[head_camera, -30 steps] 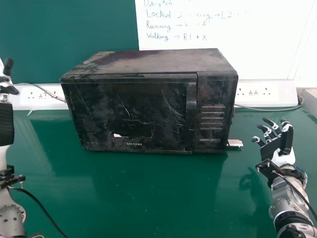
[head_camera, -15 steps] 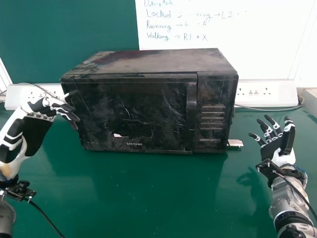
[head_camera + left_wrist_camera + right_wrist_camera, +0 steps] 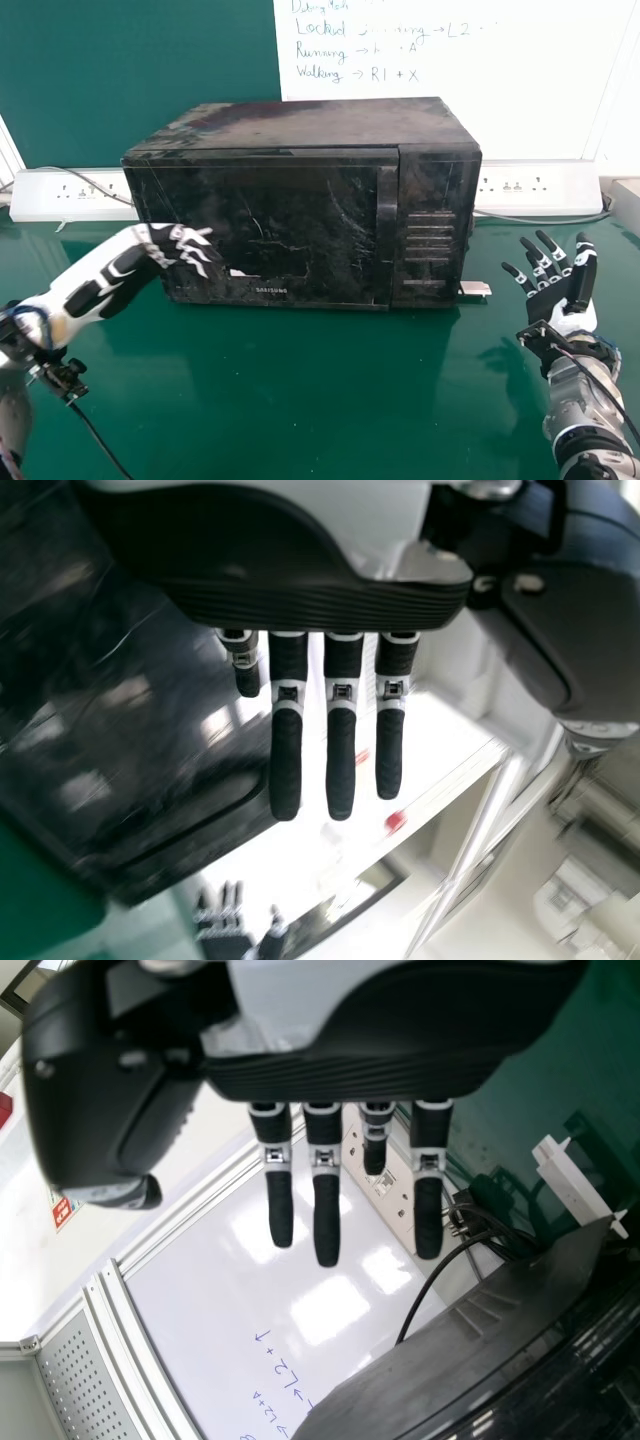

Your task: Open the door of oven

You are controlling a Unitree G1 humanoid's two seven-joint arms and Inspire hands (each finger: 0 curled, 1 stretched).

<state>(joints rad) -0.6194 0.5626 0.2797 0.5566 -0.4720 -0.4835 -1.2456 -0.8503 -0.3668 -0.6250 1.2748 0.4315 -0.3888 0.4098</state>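
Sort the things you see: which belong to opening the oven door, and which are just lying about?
For the job:
oven
its door
left hand, by the door
right hand, right of the oven

Just about:
whiteboard
socket strips
small pale piece beside the oven

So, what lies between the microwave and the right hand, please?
In the head view, a small pale piece by the microwave, then bare green tabletop before the right hand.
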